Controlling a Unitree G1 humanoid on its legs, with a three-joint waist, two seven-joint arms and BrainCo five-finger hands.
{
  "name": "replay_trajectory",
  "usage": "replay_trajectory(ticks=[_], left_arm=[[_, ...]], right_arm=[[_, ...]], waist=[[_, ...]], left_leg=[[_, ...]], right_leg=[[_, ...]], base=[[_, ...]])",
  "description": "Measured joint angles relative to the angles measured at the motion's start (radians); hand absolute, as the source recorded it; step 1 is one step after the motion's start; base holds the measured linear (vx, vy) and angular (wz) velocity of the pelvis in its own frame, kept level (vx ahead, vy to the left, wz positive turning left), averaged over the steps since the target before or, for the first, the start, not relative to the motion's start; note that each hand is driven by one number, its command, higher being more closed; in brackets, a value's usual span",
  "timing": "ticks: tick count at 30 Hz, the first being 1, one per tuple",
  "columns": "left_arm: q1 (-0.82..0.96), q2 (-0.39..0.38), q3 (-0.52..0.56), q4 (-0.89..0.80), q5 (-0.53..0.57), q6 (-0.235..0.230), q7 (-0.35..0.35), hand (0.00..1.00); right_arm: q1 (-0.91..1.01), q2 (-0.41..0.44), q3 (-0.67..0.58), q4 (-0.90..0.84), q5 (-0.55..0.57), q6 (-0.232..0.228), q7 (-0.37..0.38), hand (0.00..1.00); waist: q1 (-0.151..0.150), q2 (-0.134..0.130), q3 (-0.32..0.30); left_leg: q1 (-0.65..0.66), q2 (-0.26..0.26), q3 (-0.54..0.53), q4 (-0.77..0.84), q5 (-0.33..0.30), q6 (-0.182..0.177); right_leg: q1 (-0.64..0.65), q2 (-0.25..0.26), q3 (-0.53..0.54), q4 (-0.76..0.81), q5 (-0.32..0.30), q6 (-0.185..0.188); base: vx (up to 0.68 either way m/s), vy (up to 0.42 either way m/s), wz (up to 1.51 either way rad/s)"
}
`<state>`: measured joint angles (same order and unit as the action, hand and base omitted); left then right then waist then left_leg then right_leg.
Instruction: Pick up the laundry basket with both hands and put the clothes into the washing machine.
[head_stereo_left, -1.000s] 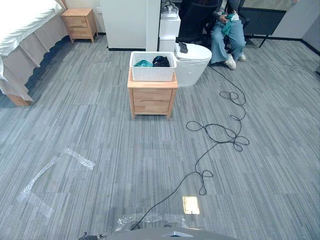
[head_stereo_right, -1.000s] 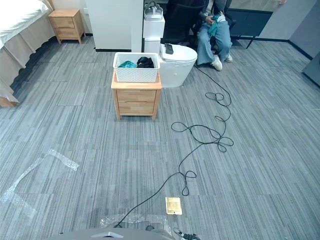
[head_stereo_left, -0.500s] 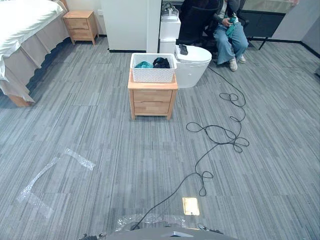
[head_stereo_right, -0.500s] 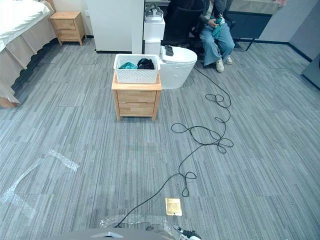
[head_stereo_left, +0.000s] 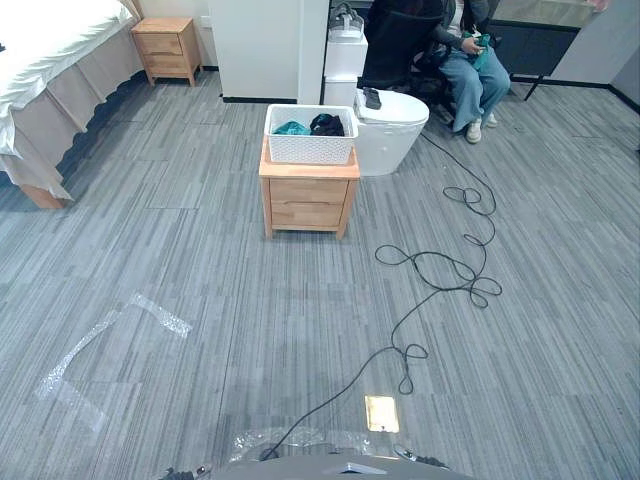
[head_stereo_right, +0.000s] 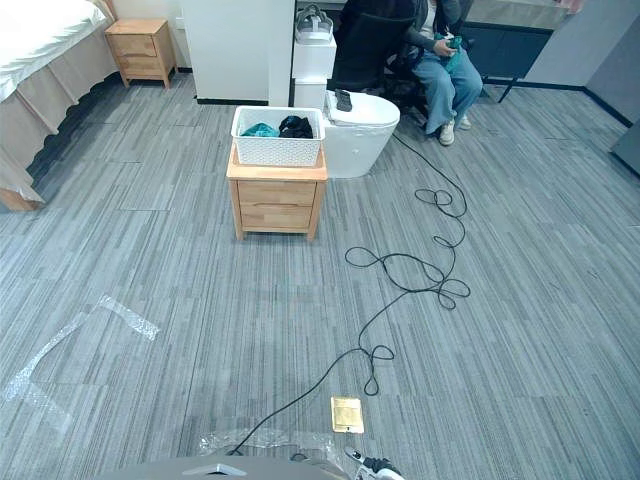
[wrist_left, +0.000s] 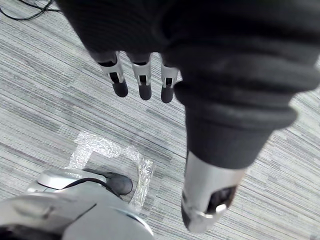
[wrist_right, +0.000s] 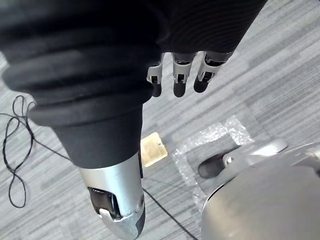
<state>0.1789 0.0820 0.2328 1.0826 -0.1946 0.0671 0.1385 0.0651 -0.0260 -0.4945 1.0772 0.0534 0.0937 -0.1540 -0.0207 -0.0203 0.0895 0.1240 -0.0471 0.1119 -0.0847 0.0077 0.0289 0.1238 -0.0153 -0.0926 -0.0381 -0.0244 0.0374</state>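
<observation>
Carpet (head_stereo_left: 200, 260) in grey strips lies open between the robot and its goal, and against the views of a moment ago the whole scene has slid a little sideways, so the camera has turned rather than the furniture; nothing looks nearer, which suggests the approach has barely begun. Along the robot's left stands the bed (head_stereo_left: 50, 50), with a white cabinet (head_stereo_left: 260, 45) at the far wall and a person (head_stereo_left: 475, 65) seated beside a black office chair (head_stereo_left: 395, 40). The white toilet stands just beside the wooden nightstand (head_stereo_left: 307, 195), its right-hand neighbour. On that nightstand rests the white laundry basket (head_stereo_left: 310, 148), holding a teal garment (head_stereo_left: 292, 128) and a dark garment (head_stereo_left: 326, 124). A second nightstand (head_stereo_left: 168, 45) sits by the bed. Clear tape (head_stereo_left: 90, 345) and a brass floor plate (head_stereo_left: 381, 412) mark the carpet but should not block walking. The left hand (wrist_left: 144, 86) and the right hand (wrist_right: 180, 77) hang with fingers straight and released, grasping nothing, well apart from the basket
</observation>
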Motion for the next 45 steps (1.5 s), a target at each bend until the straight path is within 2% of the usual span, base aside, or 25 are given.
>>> replay_trajectory(ticks=[10, 15, 19, 20, 22, 23, 25, 26, 28, 30, 31, 32, 33, 34, 35, 37, 38, 39, 40, 41, 42, 43, 44, 45], left_arm=[[-0.004, 0.002, 0.0, 0.008, 0.001, 0.0, 0.002, 0.0], [-0.012, 0.004, 0.0, 0.009, 0.002, 0.0, 0.002, 0.0], [-0.021, 0.008, 0.0, 0.009, 0.001, 0.0, 0.003, 0.0], [-0.024, 0.009, 0.0, 0.008, 0.001, 0.0, 0.003, 0.0], [-0.03, 0.009, 0.001, 0.008, 0.001, 0.0, 0.003, 0.0], [-0.034, 0.003, 0.001, 0.008, 0.001, 0.0, 0.005, 0.0], [-0.045, -0.005, 0.026, 0.006, 0.001, 0.001, 0.008, 0.0], [-0.053, -0.004, 0.052, 0.004, 0.001, 0.001, 0.009, 0.0], [-0.054, -0.004, 0.083, 0.004, 0.001, 0.005, 0.01, 0.0], [-0.064, -0.008, 0.092, 0.004, 0.001, 0.013, 0.011, 0.0], [-0.067, -0.008, 0.094, 0.006, 0.002, 0.013, 0.01, 0.0], [-0.076, -0.01, 0.099, 0.006, 0.002, 0.013, 0.01, 0.0], [-0.09, -0.01, 0.099, 0.006, 0.003, 0.014, 0.01, 0.0], [-0.093, -0.01, 0.1, 0.006, 0.004, 0.013, 0.01, 0.0], [-0.104, -0.012, 0.103, 0.006, 0.005, 0.014, 0.009, 0.0], [-0.112, -0.026, 0.13, 0.004, 0.005, 0.014, 0.008, 0.0], [-0.114, -0.045, 0.151, -0.007, 0.005, 0.014, 0.007, 0.0], [-0.113, -0.058, 0.16, -0.011, 0.005, 0.014, 0.007, 0.0], [-0.12, -0.076, 0.16, -0.01, 0.005, 0.015, 0.006, 0.0], [-0.124, -0.094, 0.169, -0.015, 0.0, 0.015, -0.001, 0.0], [-0.133, -0.104, 0.184, -0.035, 0.0, 0.018, -0.001, 0.0], [-0.132, -0.108, 0.19, -0.041, -0.004, 0.018, -0.001, 0.0], [-0.129, -0.11, 0.196, -0.049, -0.019, 0.018, -0.001, 0.0], [-0.129, -0.109, 0.197, -0.05, -0.022, 0.017, -0.001, 0.0]], right_arm=[[-0.002, 0.001, 0.0, 0.001, 0.0, 0.0, 0.0, 0.0], [-0.019, -0.001, 0.001, 0.002, -0.001, 0.001, 0.0, 0.0], [-0.03, 0.0, 0.001, 0.001, -0.003, 0.002, -0.002, 0.0], [-0.032, 0.0, -0.001, 0.001, -0.003, 0.002, -0.002, 0.0], [-0.038, 0.001, -0.022, -0.002, 0.0, 0.001, -0.003, 0.0], [-0.038, 0.003, -0.043, -0.005, 0.024, 0.0, -0.003, 0.0], [-0.036, 0.014, -0.072, -0.042, 0.065, -0.002, -0.007, 0.0], [-0.028, 0.027, -0.077, -0.079, 0.101, -0.004, -0.01, 0.0], [-0.012, 0.046, -0.078, -0.114, 0.141, -0.009, -0.015, 0.0], [0.001, 0.053, -0.101, -0.118, 0.158, -0.014, -0.035, 0.0], [0.0, 0.055, -0.112, -0.117, 0.166, -0.015, -0.039, 0.0], [-0.005, 0.059, -0.122, -0.116, 0.188, -0.015, -0.045, 0.0], [-0.005, 0.064, -0.147, -0.106, 0.188, -0.011, -0.047, 0.0], [-0.004, 0.065, -0.153, -0.104, 0.188, -0.01, -0.048, 0.0], [-0.002, 0.067, -0.169, -0.094, 0.189, -0.008, -0.052, 0.0], [0.003, 0.076, -0.202, -0.079, 0.189, 0.001, -0.054, 0.0], [0.006, 0.089, -0.238, -0.081, 0.202, -0.002, -0.054, 0.0], [0.006, 0.085, -0.247, -0.084, 0.215, -0.003, -0.054, 0.0], [0.007, 0.081, -0.256, -0.093, 0.22, -0.004, -0.053, 0.0], [-0.007, 0.078, -0.256, -0.099, 0.22, -0.004, -0.053, 0.0], [-0.008, 0.076, -0.255, -0.12, 0.218, -0.006, -0.055, 0.0], [-0.008, 0.074, -0.253, -0.122, 0.219, -0.011, -0.057, 0.0], [-0.012, 0.066, -0.23, -0.126, 0.22, -0.017, -0.058, 0.0], [-0.019, 0.062, -0.216, -0.125, 0.22, -0.02, -0.061, 0.0]], waist=[[-0.001, -0.003, 0.004], [0.005, -0.004, 0.024], [0.003, -0.008, 0.04], [0.004, -0.008, 0.047], [0.005, -0.006, 0.058], [0.007, 0.0, 0.067], [0.014, 0.005, 0.083], [0.009, 0.003, 0.103], [0.006, -0.011, 0.106], [0.006, -0.011, 0.108], [0.004, -0.009, 0.109], [-0.005, -0.006, 0.11], [-0.01, -0.007, 0.111], [-0.011, -0.007, 0.111], [-0.014, -0.007, 0.112], [-0.019, -0.005, 0.112], [-0.037, 0.004, 0.109], [-0.043, 0.025, 0.107], [-0.049, 0.053, 0.103], [-0.045, 0.056, 0.104], [-0.046, 0.07, 0.111], [-0.046, 0.078, 0.115], [-0.035, 0.085, 0.117], [-0.033, 0.086, 0.119]], left_leg=[[-0.001, 0.0, 0.002, 0.0, 0.0, 0.0], [-0.007, 0.003, 0.026, 0.0, -0.002, -0.002], [-0.023, 0.001, 0.032, 0.0, -0.002, 0.0], [-0.025, -0.001, 0.029, 0.0, -0.005, 0.002], [-0.029, -0.005, 0.024, 0.0, -0.013, 0.005], [-0.034, -0.003, 0.022, 0.0, -0.025, 0.022], [-0.025, 0.004, 0.023, 0.0, -0.032, 0.029], [0.0, -0.002, 0.015, 0.005, -0.038, 0.037], [0.032, 0.003, 0.004, 0.007, -0.057, 0.034], [0.063, 0.014, 0.003, 0.007, -0.081, 0.018], [0.071, 0.017, 0.003, 0.007, -0.09, 0.011], [0.085, 0.025, 0.002, 0.007, -0.11, -0.003], [0.104, 0.028, 0.001, 0.007, -0.139, -0.019], [0.109, 0.029, 0.0, 0.007, -0.143, -0.023], [0.132, 0.028, -0.001, 0.007, -0.172, -0.038], [0.166, 0.04, -0.014, 0.023, -0.229, -0.061], [0.177, 0.069, -0.037, 0.064, -0.284, -0.07], [0.179, 0.1, -0.045, 0.091, -0.314, -0.081], [0.154, 0.152, -0.041, 0.184, -0.345, -0.118], [0.098, 0.178, -0.024, 0.315, -0.333, -0.144], [-0.01, 0.218, -0.023, 0.603, -0.251, -0.149], [-0.06, 0.238, -0.026, 0.738, -0.183, -0.148], [-0.149, 0.271, -0.029, 0.966, -0.097, -0.157], [-0.18, 0.281, -0.028, 1.057, -0.096, -0.158]], right_leg=[[0.0, 0.0, 0.001, -0.003, 0.001, -0.001], [-0.011, 0.003, 0.027, -0.011, 0.01, -0.001], [-0.025, 0.002, 0.032, -0.014, 0.018, 0.003], [-0.036, 0.0, 0.03, 0.005, 0.008, 0.015], [-0.08, -0.012, 0.02, 0.097, -0.04, 0.05], [-0.13, -0.021, 0.005, 0.21, -0.072, 0.085], [-0.258, -0.039, -0.028, 0.477, -0.092, 0.073], [-0.36, -0.069, -0.048, 0.691, -0.092, 0.042], [-0.437, -0.103, -0.078, 0.829, -0.127, 0.045], [-0.479, -0.143, -0.155, 0.715, -0.14, 0.045], [-0.482, -0.143, -0.167, 0.653, -0.134, 0.041], [-0.485, -0.137, -0.182, 0.511, -0.096, 0.04], [-0.486, -0.13, -0.198, 0.328, -0.011, 0.045], [-0.486, -0.127, -0.197, 0.289, 0.008, 0.045], [-0.485, -0.122, -0.19, 0.178, 0.068, 0.045], [-0.5, -0.119, -0.144, 0.172, 0.095, 0.027], [-0.503, -0.113, -0.136, 0.233, 0.088, -0.004], [-0.505, -0.094, -0.145, 0.272, 0.114, -0.03], [-0.509, -0.062, -0.169, 0.344, 0.096, -0.057], [-0.51, -0.054, -0.178, 0.381, 0.056, -0.07], [-0.459, -0.036, -0.205, 0.397, 0.001, -0.096], [-0.426, -0.026, -0.207, 0.388, -0.014, -0.107], [-0.355, 0.001, -0.198, 0.36, -0.042, -0.121], [-0.315, 0.012, -0.192, 0.342, -0.046, -0.126]], base=[[-0.03, -0.023, 0.0], [-0.04, -0.026, -0.12], [-0.01, -0.01, -0.08], [-0.02, -0.007, 0.06], [-0.01, 0.007, 0.1], [-0.02, 0.023, 0.05], [-0.01, 0.036, 0.02], [0.08, 0.035, 0.12], [0.17, 0.05, 0.13], [0.24, 0.075, -0.04], [0.31, 0.038, -0.05], [0.44, -0.035, 0.0], [0.38, -0.043, 0.01], [0.52, -0.125, 0.02], [0.38, -0.116, 0.08], [0.58, -0.225, 0.35], [0.6, -0.275, 0.56], [0.68, -0.307, 0.63], [0.67, -0.347, 0.36], [0.82, -0.439, 0.38], [0.69, -0.39, 0.18], [0.72, -0.345, 0.0], [0.69, -0.299, -0.26], [0.67, -0.278, -0.42]])
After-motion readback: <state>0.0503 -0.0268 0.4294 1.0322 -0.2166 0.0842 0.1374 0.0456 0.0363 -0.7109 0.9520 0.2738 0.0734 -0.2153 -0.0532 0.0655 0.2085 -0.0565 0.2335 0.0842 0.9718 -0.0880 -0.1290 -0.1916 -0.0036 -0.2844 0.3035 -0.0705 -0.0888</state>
